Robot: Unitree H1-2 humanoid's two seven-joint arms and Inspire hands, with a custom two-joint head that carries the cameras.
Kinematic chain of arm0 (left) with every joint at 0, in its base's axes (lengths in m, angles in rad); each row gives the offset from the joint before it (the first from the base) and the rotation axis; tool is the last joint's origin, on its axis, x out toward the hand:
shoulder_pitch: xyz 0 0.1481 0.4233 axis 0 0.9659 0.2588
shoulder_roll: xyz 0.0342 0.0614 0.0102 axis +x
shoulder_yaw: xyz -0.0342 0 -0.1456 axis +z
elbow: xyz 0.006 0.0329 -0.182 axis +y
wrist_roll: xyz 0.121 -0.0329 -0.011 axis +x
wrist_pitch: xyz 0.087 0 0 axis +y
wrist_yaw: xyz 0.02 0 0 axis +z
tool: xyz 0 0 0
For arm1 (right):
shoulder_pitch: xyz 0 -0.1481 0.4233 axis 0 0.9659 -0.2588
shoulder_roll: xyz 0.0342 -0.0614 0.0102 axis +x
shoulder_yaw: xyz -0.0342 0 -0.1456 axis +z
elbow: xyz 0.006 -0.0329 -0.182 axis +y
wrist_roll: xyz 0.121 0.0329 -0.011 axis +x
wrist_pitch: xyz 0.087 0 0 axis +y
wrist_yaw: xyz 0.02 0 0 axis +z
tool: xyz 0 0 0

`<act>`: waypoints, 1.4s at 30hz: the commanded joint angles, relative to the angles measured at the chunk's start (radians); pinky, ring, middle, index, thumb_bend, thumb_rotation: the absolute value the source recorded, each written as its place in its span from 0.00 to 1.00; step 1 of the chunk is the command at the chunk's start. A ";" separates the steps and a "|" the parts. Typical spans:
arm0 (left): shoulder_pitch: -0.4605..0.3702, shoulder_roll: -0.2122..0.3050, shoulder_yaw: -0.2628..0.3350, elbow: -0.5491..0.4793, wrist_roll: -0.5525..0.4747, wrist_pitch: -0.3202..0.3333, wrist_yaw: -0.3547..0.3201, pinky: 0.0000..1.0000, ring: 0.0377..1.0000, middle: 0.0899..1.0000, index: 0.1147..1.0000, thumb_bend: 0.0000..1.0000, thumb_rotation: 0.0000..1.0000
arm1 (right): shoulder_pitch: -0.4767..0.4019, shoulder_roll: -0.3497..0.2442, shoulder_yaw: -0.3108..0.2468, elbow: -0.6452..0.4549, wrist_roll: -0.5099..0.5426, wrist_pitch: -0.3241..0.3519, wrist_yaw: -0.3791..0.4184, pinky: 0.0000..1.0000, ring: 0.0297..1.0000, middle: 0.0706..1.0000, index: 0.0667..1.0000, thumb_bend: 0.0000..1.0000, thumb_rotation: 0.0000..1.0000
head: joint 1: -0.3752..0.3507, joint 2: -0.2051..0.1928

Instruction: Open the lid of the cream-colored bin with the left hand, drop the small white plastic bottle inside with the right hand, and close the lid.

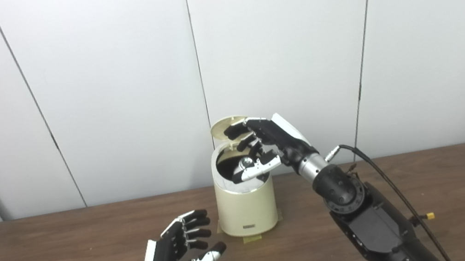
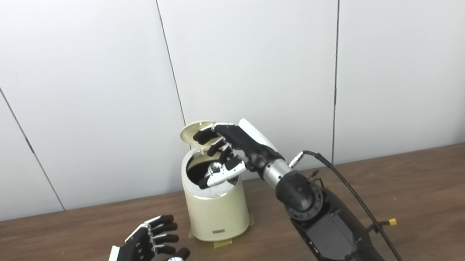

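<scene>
Cream-colored bin (image 1: 247,210) is stood upright on the table (image 1: 46,253), near the far edge around its middle, tape tabs seen at its base. Lid (image 1: 228,127) is flipped up and back, tilted open behind the mouth. Dark interior is seen, with a small shiny rounded thing (image 1: 246,162) just inside the mouth; whether that is the small white plastic bottle cannot be told, and no bottle is made out for sure. Right hand (image 1: 262,144) is held over the open mouth, fingers (image 1: 237,129) spread and loosely curled, upper fingertips at the lid edge, thumb across the rim; nothing is seen grasped in it. Right arm is stretched from the near right edge, a black cable (image 1: 385,181) run along it. Left hand (image 1: 177,256) is held low over the table, toward the near edge and left of the bin, well apart from it, palm facing sideways toward the bin, fingers released and spread
</scene>
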 commanded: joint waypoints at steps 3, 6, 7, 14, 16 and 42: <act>-0.028 0.001 -0.002 -0.038 -0.003 -0.011 0.003 0.58 0.65 0.69 0.70 0.66 0.02 | -0.046 -0.016 -0.005 -0.043 0.006 -0.024 0.009 0.49 0.64 0.76 0.69 0.83 0.00 | 0.001 0.002; -0.028 0.001 -0.003 -0.040 -0.003 -0.010 0.001 0.58 0.65 0.69 0.70 0.66 0.01 | -0.043 -0.015 -0.007 -0.047 0.011 -0.024 0.016 0.48 0.63 0.76 0.68 0.83 0.00 | 0.000 0.004; -0.028 0.002 -0.003 -0.041 -0.002 -0.009 0.001 0.58 0.65 0.69 0.70 0.66 0.01 | -0.042 -0.015 -0.008 -0.049 0.012 -0.023 0.017 0.47 0.63 0.75 0.68 0.83 0.00 | -0.001 0.005; -0.025 0.004 -0.004 -0.048 0.001 -0.009 0.001 0.58 0.64 0.68 0.70 0.66 0.00 | -0.022 -0.011 -0.021 -0.089 0.026 -0.015 0.024 0.46 0.60 0.74 0.66 0.81 0.00 | -0.003 0.007; -0.025 0.005 -0.004 -0.051 -0.002 -0.003 -0.002 0.58 0.64 0.69 0.70 0.66 0.00 | -0.012 -0.008 -0.031 -0.114 0.036 -0.026 0.018 0.46 0.57 0.72 0.65 0.80 0.00 | -0.004 0.008; -0.028 0.022 0.000 -0.044 -0.017 0.000 -0.016 0.55 0.62 0.69 0.69 0.65 0.01 | 0.374 -0.073 -0.292 -0.423 0.334 -0.158 -0.010 0.40 0.47 0.66 0.66 0.62 0.02 | -0.011 0.017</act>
